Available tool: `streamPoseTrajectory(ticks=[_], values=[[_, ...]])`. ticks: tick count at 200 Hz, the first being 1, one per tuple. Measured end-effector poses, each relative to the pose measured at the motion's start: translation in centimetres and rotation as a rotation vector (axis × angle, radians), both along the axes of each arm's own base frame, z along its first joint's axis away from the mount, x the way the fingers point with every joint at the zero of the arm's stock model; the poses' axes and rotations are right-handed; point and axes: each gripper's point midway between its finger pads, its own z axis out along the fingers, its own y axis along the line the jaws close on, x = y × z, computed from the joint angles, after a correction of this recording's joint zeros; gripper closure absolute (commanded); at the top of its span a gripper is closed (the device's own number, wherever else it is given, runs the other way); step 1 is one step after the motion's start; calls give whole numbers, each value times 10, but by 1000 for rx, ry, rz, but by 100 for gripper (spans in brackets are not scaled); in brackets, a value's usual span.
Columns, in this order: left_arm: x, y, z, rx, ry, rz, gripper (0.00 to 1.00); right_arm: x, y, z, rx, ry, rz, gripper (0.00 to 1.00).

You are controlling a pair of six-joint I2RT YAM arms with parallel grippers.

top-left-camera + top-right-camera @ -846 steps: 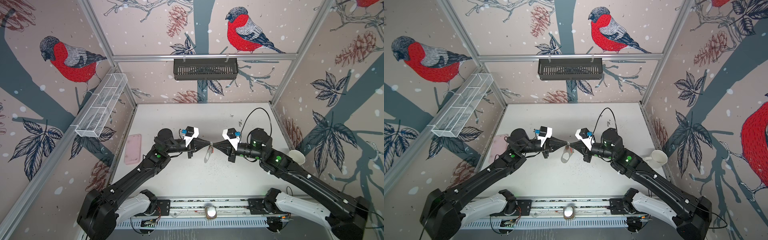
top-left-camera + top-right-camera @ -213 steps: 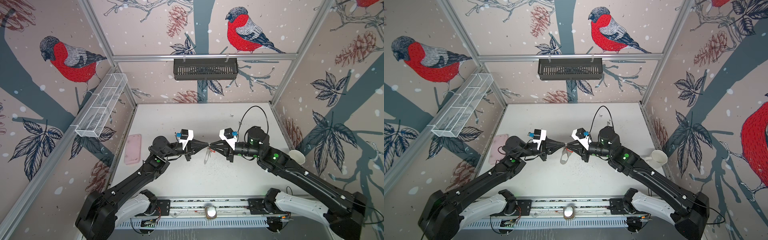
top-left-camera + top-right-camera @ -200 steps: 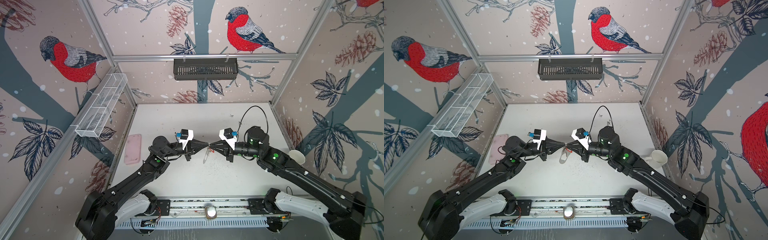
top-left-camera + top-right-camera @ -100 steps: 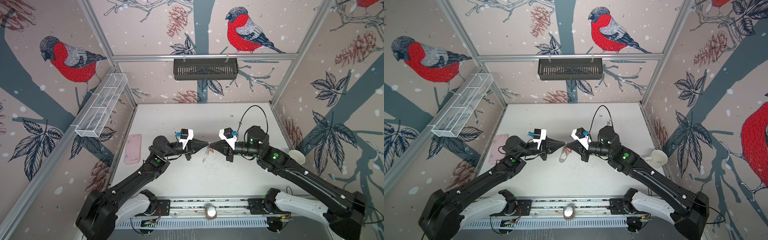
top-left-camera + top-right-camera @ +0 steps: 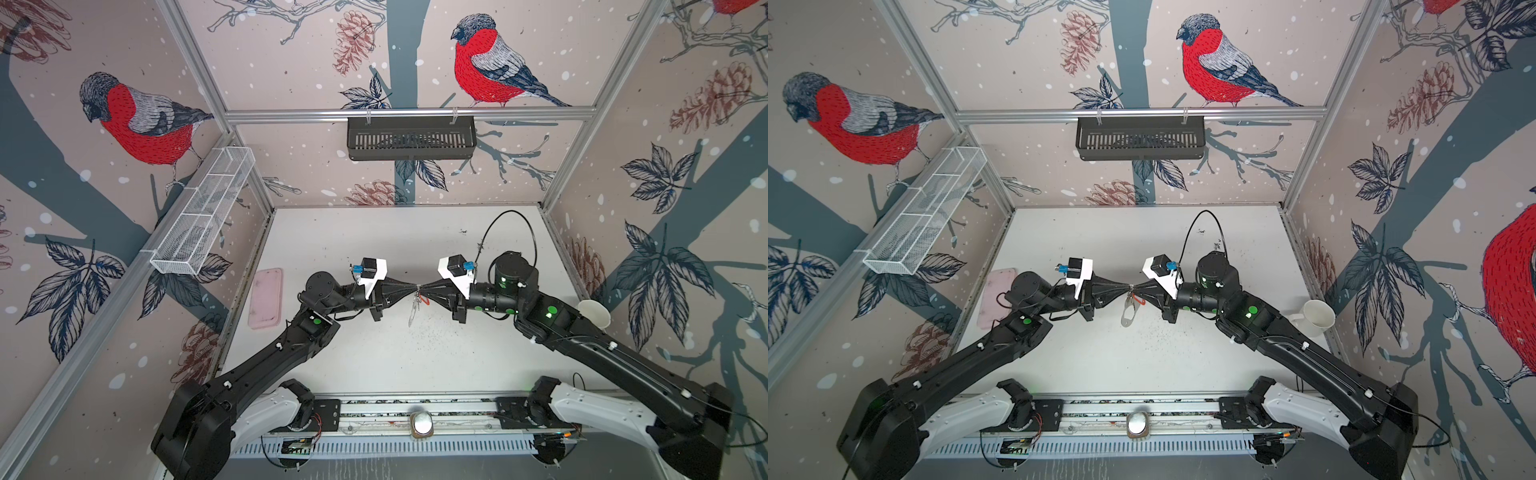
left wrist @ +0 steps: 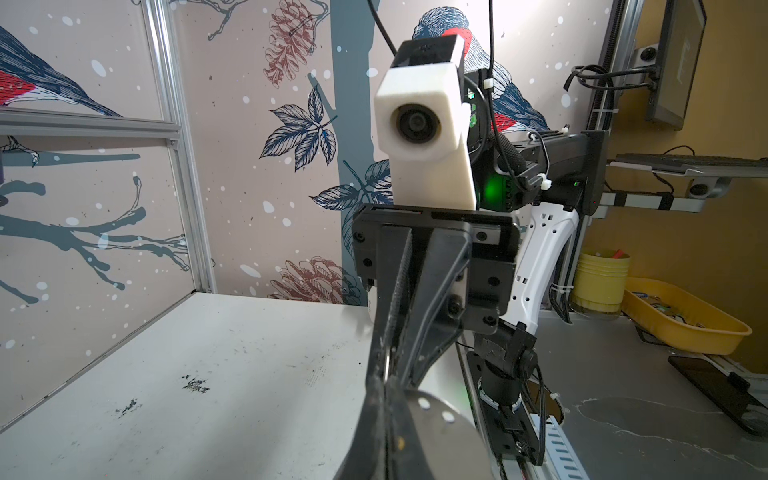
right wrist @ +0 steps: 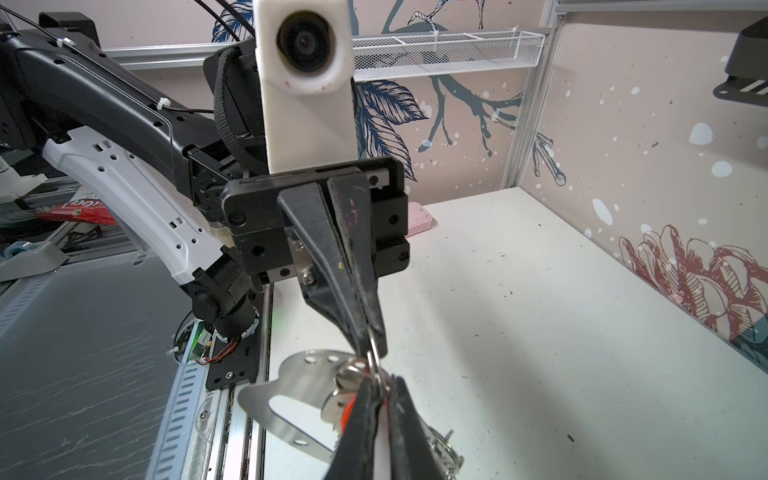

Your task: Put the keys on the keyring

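Key (image 7: 333, 406) w/ red tag mostly hidden btwn right fingers (image 7: 357, 440).

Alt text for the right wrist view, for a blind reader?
The left gripper and right gripper meet tip to tip above the white table, fingers shut: the left pinches a small metal ring, the right grips a silver key with an orange tag. The keyring plate hangs at their tips.

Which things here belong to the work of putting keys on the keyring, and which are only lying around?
For the job: keyring, red-tagged key, left gripper, right gripper (both shut, tip to tip).
Only lying about: pink case, white mug, black basket, white wire rack.
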Motion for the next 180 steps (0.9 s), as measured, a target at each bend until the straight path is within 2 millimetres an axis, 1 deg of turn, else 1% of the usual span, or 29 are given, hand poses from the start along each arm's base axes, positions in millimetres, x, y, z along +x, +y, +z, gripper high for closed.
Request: streamPoseTrajectory(ticks=[29, 69, 97, 110, 180], values=[[0, 0, 0, 0, 1, 2, 100, 0, 0, 0, 0, 1, 2, 100], [1, 0, -1, 2, 4, 6, 100, 0, 0, -1, -4, 4, 3, 100], [1, 1, 0, 3, 4, 10, 90, 0, 1, 0, -7, 5, 4, 100], [2, 1, -1, 7, 9, 21, 87, 0, 1, 0, -9, 5, 3, 100], [1, 3, 1, 31, -4, 33, 80, 1, -1, -4, -30, 2, -5, 100]])
